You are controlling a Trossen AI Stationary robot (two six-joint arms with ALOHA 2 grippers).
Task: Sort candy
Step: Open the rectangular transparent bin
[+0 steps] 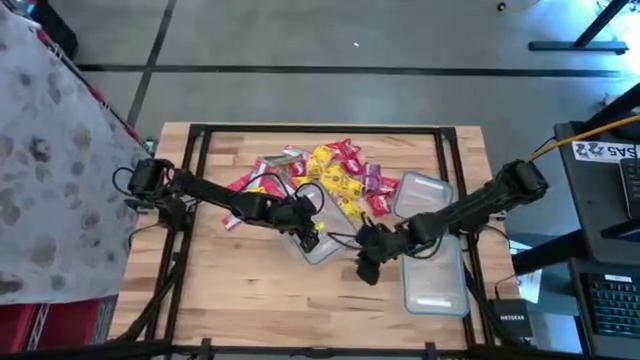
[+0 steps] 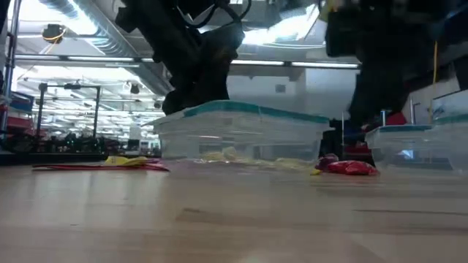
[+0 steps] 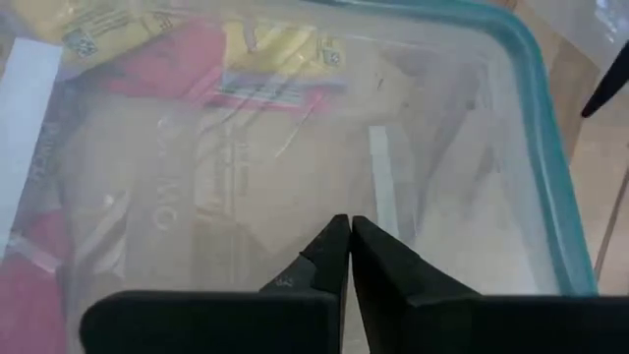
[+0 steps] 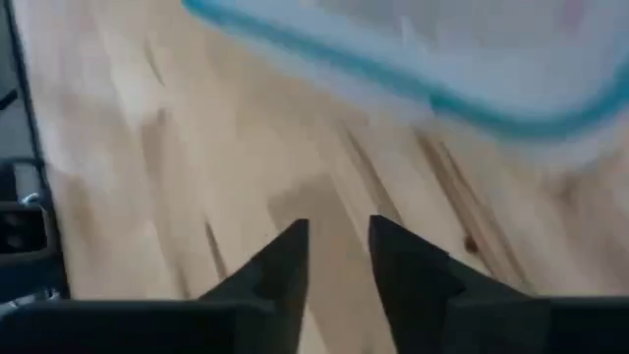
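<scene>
High view shows the candy [image 1: 340,170] heaped just behind the middle container [image 1: 318,240]; the left gripper [image 1: 310,228], fingers together and empty, hangs over that container, nearer the heap; the right gripper [image 1: 366,262], fingers slightly apart, sits beside it, farther away.

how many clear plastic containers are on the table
3. One container sits mid-table under the left gripper; a second lies right of the candy pile; a third is nearest the front right. None seem hidden.

2 black jointed arms [image 1: 230,198] with looping cables and tapered matte fingers [image 3: 393,270].
</scene>
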